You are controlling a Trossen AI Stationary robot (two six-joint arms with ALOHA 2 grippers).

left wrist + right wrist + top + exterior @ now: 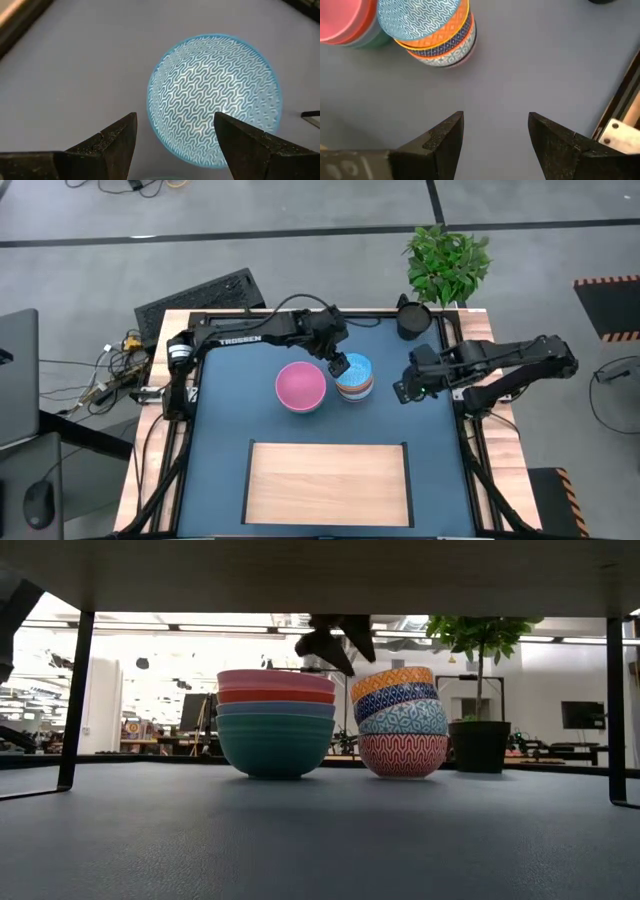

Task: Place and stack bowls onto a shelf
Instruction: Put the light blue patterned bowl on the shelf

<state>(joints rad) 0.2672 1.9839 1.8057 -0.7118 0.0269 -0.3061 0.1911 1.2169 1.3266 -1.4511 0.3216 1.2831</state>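
Note:
Two stacks of bowls stand on their bases on the dark blue tabletop. The wide stack (300, 386) has a pink bowl on top, then red, blue-grey and green (276, 720). The smaller patterned stack (355, 376) (402, 720) is topped by a light-blue bowl (215, 97) (422, 20). My left gripper (338, 365) (175, 145) hangs open just above the patterned stack's left rim (335, 640). My right gripper (404, 389) (495, 130) is open over bare tabletop right of the stacks. The pale wooden shelf (328, 480) lies nearer the table's near edge.
A dark pot (412, 318) stands at the far right corner, with a plant (447, 265) (480, 690) growing in it. In the low view the shelf board runs overhead on thin black legs (75, 700). A black frame rail borders the table's right edge (620, 100).

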